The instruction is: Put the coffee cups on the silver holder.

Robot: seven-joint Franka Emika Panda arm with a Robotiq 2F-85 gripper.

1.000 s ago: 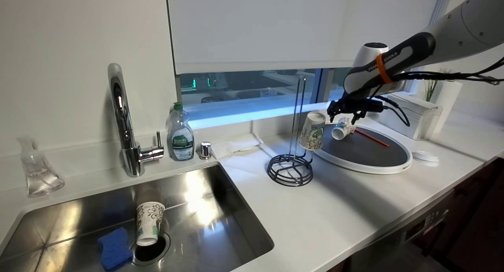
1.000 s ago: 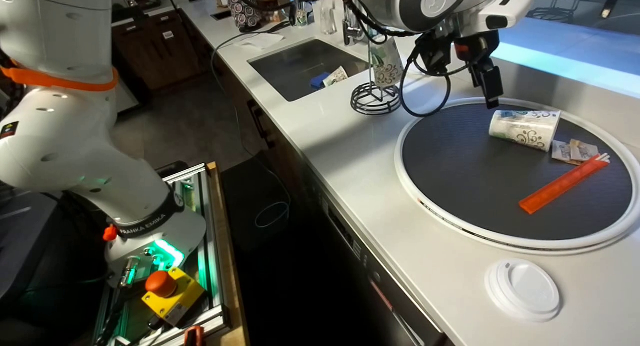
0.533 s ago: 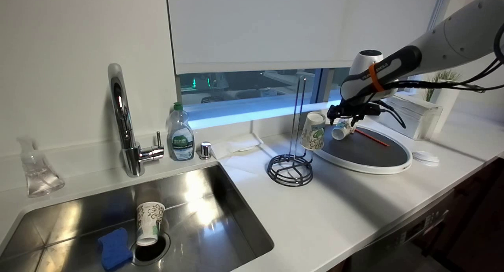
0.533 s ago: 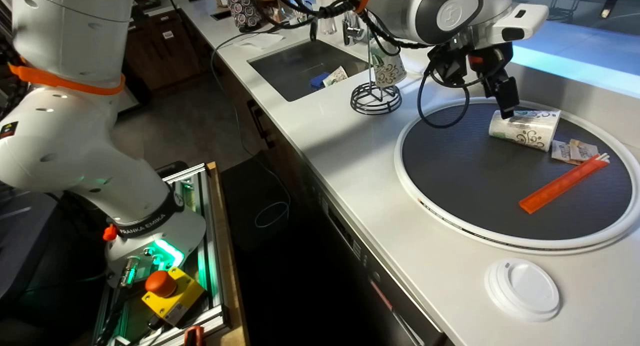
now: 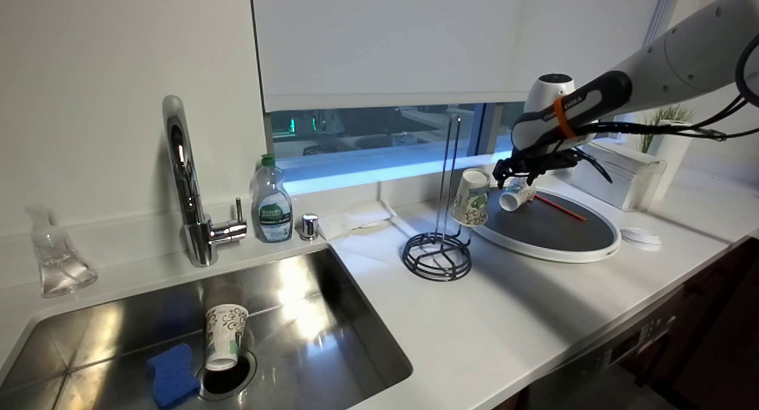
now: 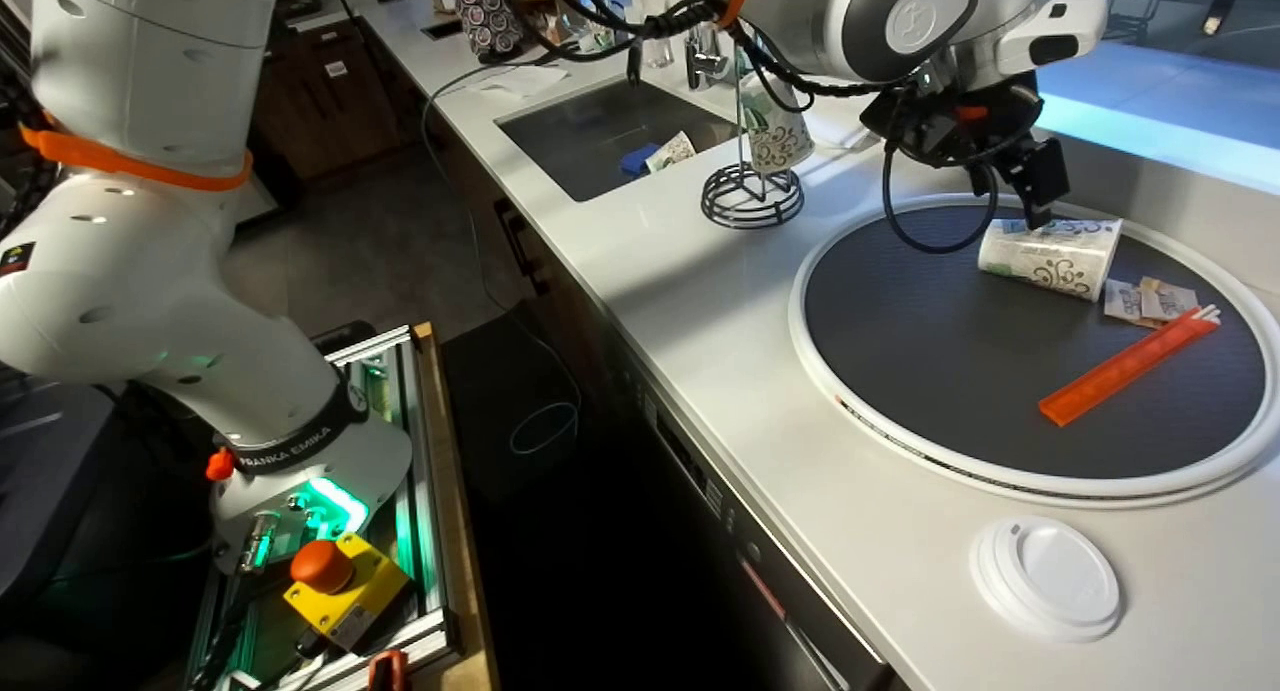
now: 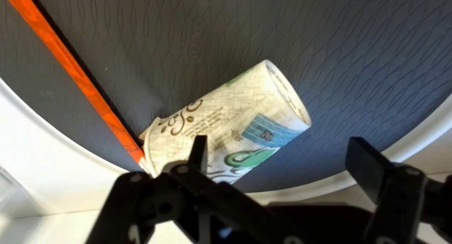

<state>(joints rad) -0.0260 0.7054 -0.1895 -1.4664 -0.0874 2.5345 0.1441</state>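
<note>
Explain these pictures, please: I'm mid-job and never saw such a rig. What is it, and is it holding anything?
The machine is one robot arm with black fingers at its end. Two views come from cameras outside it; the close-up comes from its wrist. Near the fingers, a paper cup lies on its side on a round dark tray, with an orange sleeve and small packets. Another cup sits upside down on the wire stand, and a third cup lies in the sink beside a blue sponge. The fingers stand open; nothing is held.
</note>
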